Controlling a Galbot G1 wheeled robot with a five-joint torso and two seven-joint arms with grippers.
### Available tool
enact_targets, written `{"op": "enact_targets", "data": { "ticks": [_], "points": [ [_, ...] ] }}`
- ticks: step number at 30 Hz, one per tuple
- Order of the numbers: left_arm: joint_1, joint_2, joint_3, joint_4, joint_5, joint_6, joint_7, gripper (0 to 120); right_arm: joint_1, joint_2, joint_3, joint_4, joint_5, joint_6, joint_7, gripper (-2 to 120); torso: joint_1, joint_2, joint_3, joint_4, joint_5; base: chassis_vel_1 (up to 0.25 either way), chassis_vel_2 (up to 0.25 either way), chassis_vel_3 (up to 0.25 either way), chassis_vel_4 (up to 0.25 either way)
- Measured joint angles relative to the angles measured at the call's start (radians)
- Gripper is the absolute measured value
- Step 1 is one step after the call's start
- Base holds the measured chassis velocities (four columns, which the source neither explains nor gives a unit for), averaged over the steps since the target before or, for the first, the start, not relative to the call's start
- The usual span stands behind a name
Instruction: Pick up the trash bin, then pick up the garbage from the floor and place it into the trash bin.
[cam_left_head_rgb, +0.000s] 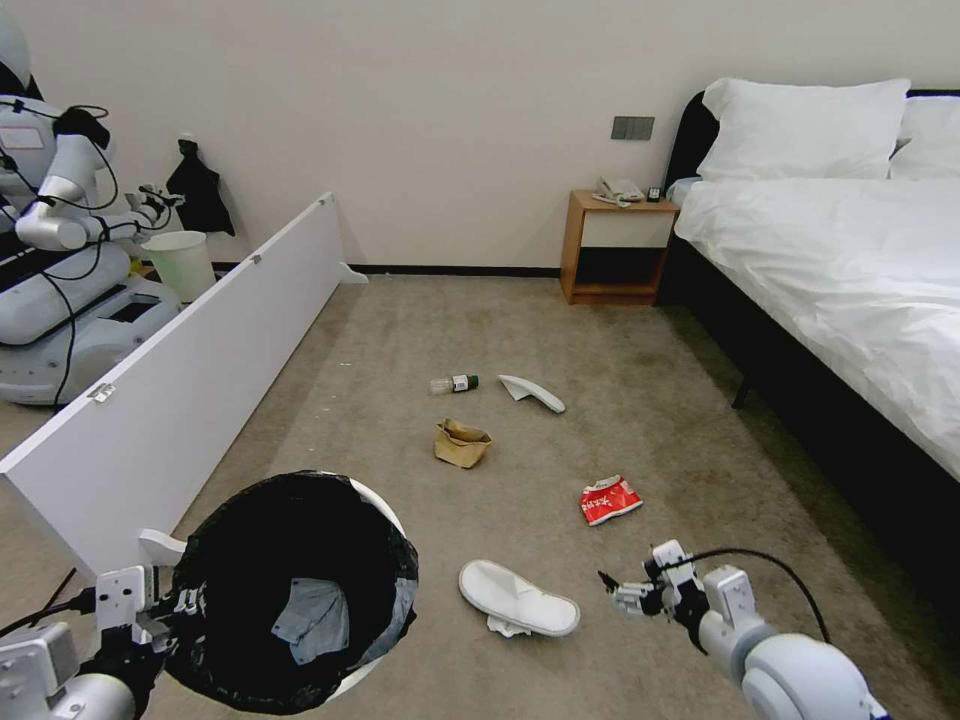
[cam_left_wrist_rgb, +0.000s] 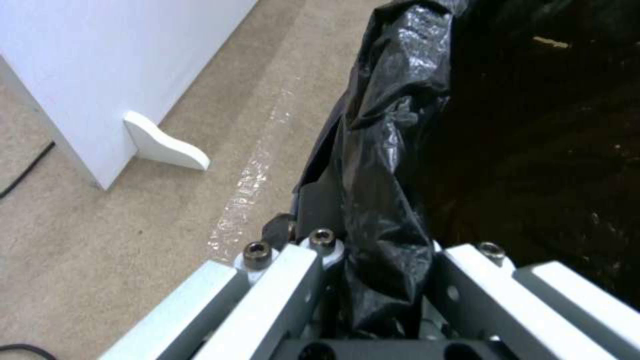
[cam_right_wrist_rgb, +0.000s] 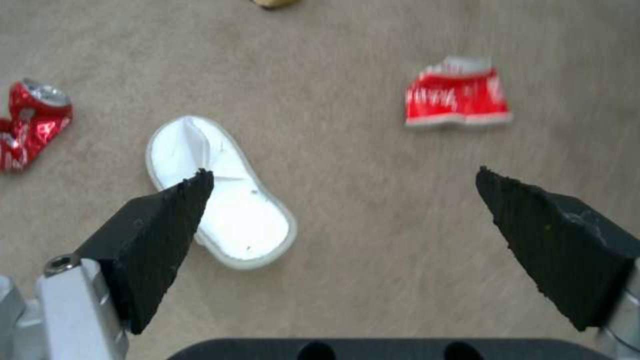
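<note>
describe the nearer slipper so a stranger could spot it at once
Start at the trash bin with the black liner, held by the left hand. Just right of it on the carpet lies a white slipper, sole down, unlike the far slipper tipped on edge.

1. The head view looks forward and down from high up over the floor (cam_left_head_rgb: 640, 400), with the trash bin (cam_left_head_rgb: 290, 590) near left, a bed (cam_left_head_rgb: 830, 260) at the right and a wall far off
2. The left wrist view sits very close behind the left gripper (cam_left_wrist_rgb: 380, 280), facing the bin's black liner (cam_left_wrist_rgb: 387, 150) and a white panel (cam_left_wrist_rgb: 100, 65) beyond
3. The right wrist view looks down between the right gripper (cam_right_wrist_rgb: 343, 185) fingertips at nearby carpet
4. Head and right wrist views share a white slipper (cam_left_head_rgb: 518, 598) (cam_right_wrist_rgb: 227, 200) and a red wrapper (cam_left_head_rgb: 609, 499) (cam_right_wrist_rgb: 457, 95)
</note>
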Motion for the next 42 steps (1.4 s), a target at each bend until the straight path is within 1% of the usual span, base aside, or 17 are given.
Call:
{"op": "enact_targets", "data": {
  "ticks": [3,4,6,7,8,9,10,11,12,13,14,15,17,20,24,34,42],
  "points": [
    [0.002,0.006,-0.002,0.000,-0.001,0.000,0.002,3,-0.004,0.097,0.038,-0.038,0.062,0.010,0.020,100,0.000,0.000,0.000,0.0003,0.0000,0.000,0.000,0.000,0.000],
    [0.002,0.006,-0.002,0.000,-0.001,0.000,0.002,3,-0.004,0.097,0.038,-0.038,0.062,0.010,0.020,100,0.000,0.000,0.000,0.0003,0.0000,0.000,0.000,0.000,0.000],
    [0.001,0.010,-0.004,0.000,-0.003,0.000,0.002,3,-0.010,0.159,0.067,-0.048,0.142,0.010,0.032,100,0.000,0.000,0.000,0.0001,-0.0003,0.000,0.000,0.000,0.000],
    [0.001,0.010,-0.004,0.000,-0.003,0.000,0.002,3,-0.010,0.159,0.067,-0.048,0.142,0.010,0.032,100,0.000,0.000,0.000,0.0001,-0.0003,0.000,0.000,0.000,0.000],
    [-0.001,0.013,-0.005,0.000,-0.005,0.000,0.003,3,-0.014,0.182,0.079,-0.049,0.209,0.010,0.035,100,0.000,0.000,0.000,0.0000,-0.0003,0.000,0.000,0.000,0.000],
    [-0.001,0.013,-0.005,0.000,-0.005,0.000,0.003,3,-0.014,0.182,0.079,-0.049,0.209,0.010,0.035,100,0.000,0.000,0.000,0.0000,-0.0003,0.000,0.000,0.000,0.000],
    [-0.003,0.015,-0.006,0.000,-0.007,0.000,0.003,3,-0.019,0.197,0.088,-0.047,0.285,0.007,0.039,100,0.000,0.000,0.000,0.0001,-0.0004,0.000,0.000,0.000,0.000],
    [-0.003,0.015,-0.006,0.001,-0.007,0.000,0.003,3,-0.020,0.203,0.090,-0.045,0.312,0.005,0.040,100,0.000,0.000,0.000,0.0001,-0.0004,0.000,0.000,0.000,0.000],
    [-0.005,0.016,-0.006,0.003,-0.009,0.000,0.004,3,-0.024,0.223,0.099,-0.042,0.405,-0.002,0.042,100,0.000,0.000,0.000,0.0000,-0.0003,0.000,0.000,0.000,0.000],
    [-0.005,0.016,-0.006,0.003,-0.009,0.000,0.004,3,-0.024,0.223,0.099,-0.042,0.405,-0.002,0.042,100,0.000,0.000,0.000,0.0000,-0.0003,0.000,0.000,0.000,0.000],
    [-0.007,0.017,-0.006,0.004,-0.009,0.000,0.004,3,-0.024,0.236,0.102,-0.044,0.451,-0.004,0.043,100,0.000,0.000,0.000,0.0000,-0.0005,0.000,0.000,0.000,0.000],
    [-0.007,0.017,-0.006,0.004,-0.009,0.000,0.004,3,-0.024,0.236,0.102,-0.044,0.451,-0.004,0.043,100,0.000,0.000,0.000,0.0000,-0.0005,0.000,0.000,0.000,0.000],
    [-0.008,0.020,-0.005,0.004,-0.010,0.000,0.004,3,-0.022,0.259,0.104,-0.064,0.514,-0.007,0.044,100,0.000,0.000,0.000,0.0001,-0.0003,0.000,0.000,0.000,0.000],
    [-0.008,0.023,-0.005,0.002,-0.012,0.000,0.004,3,-0.020,0.275,0.104,-0.084,0.538,-0.008,0.045,100,0.000,0.000,0.000,0.0001,-0.0002,0.000,0.000,0.000,0.000],
    [-0.007,0.025,-0.009,0.001,-0.014,0.000,0.004,3,-0.013,0.284,0.103,-0.119,0.533,-0.004,0.044,100,0.000,0.000,0.000,0.0001,-0.0001,0.000,0.000,0.000,0.000],
    [-0.009,0.023,-0.011,0.001,-0.018,0.000,0.004,3,-0.006,0.280,0.119,-0.183,0.501,0.014,0.037,100,0.000,0.000,0.000,0.0000,-0.0002,0.000,0.000,0.000,0.000],
    [-0.007,0.022,-0.010,0.001,-0.018,0.000,0.003,3,0.016,0.280,0.121,-0.225,0.500,0.018,0.030,100,0.000,0.000,0.000,0.0000,-0.0002,0.000,0.000,0.000,0.000]
  ]
}}
